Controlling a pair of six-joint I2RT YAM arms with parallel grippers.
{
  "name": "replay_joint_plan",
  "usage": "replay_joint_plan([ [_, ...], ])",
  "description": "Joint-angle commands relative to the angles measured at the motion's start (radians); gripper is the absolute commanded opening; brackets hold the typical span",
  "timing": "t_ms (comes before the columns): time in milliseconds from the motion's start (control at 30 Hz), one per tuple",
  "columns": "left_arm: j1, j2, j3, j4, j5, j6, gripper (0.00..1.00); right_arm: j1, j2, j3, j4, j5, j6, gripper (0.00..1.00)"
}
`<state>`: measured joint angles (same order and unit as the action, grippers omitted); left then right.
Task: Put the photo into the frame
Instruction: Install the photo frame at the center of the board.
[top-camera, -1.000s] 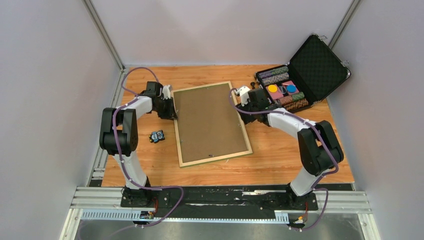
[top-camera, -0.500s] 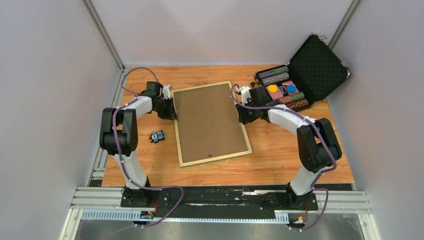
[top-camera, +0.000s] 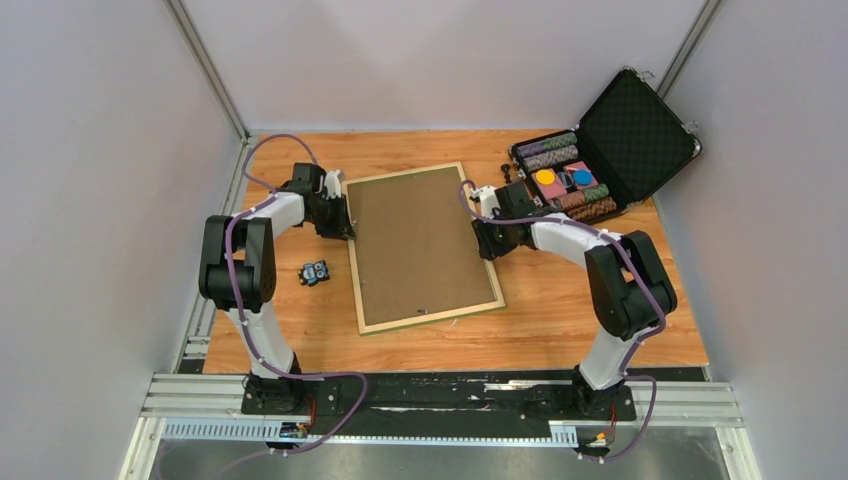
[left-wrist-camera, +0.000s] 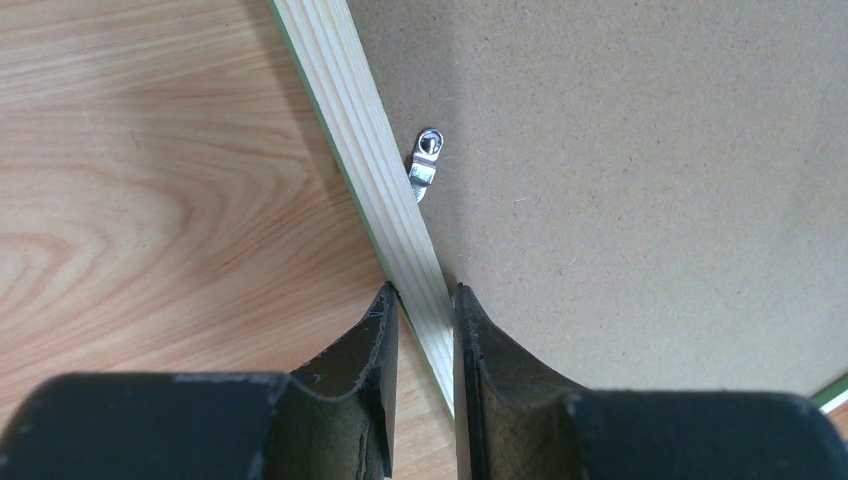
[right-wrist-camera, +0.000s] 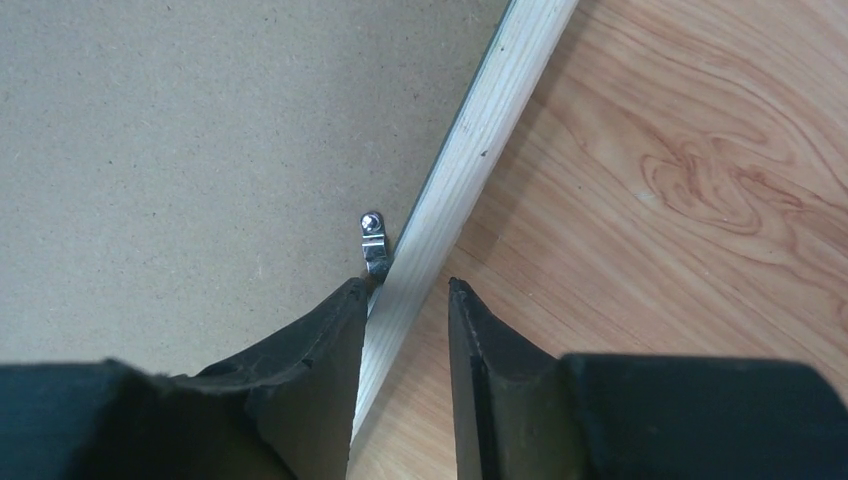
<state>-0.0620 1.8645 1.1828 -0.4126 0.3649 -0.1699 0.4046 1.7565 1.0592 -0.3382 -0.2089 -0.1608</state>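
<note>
The frame (top-camera: 430, 317) lies back up on the table, pale wood rails showing, with the plain brown backing board (top-camera: 420, 240) filling it. The photo is hidden. My left gripper (top-camera: 344, 228) is shut on the frame's left rail (left-wrist-camera: 370, 160); its fingertips (left-wrist-camera: 387, 300) press both sides, next to a metal turn clip (left-wrist-camera: 426, 160). My right gripper (top-camera: 484, 240) is open and straddles the right rail (right-wrist-camera: 470, 160). Its inner fingertip (right-wrist-camera: 350, 300) is over the board beside another clip (right-wrist-camera: 374, 245), and a gap shows on the outer side.
An open black case (top-camera: 600, 160) of poker chips stands at the back right, close behind my right arm. A small blue and black object (top-camera: 315, 272) lies on the wooden table (top-camera: 560, 300) left of the frame. Grey walls close in on three sides.
My right gripper has moved slightly nearer, along the frame's right rail. The left arm and the frame have not moved.
</note>
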Motion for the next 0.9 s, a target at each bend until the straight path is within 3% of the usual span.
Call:
replay_joint_plan([
  [0,0.007,0.001,0.022,-0.013,0.014,0.052,0.0,0.004,0.017,0.008,0.018,0.014,0.006,0.34],
  [233,0.008,-0.001,0.024,-0.017,0.015,0.054,0.0,-0.007,0.016,0.026,0.018,0.01,0.033,0.38],
  [867,0.008,0.004,0.026,-0.018,0.014,0.053,0.0,-0.053,0.043,0.072,-0.012,-0.075,0.082,0.36],
])
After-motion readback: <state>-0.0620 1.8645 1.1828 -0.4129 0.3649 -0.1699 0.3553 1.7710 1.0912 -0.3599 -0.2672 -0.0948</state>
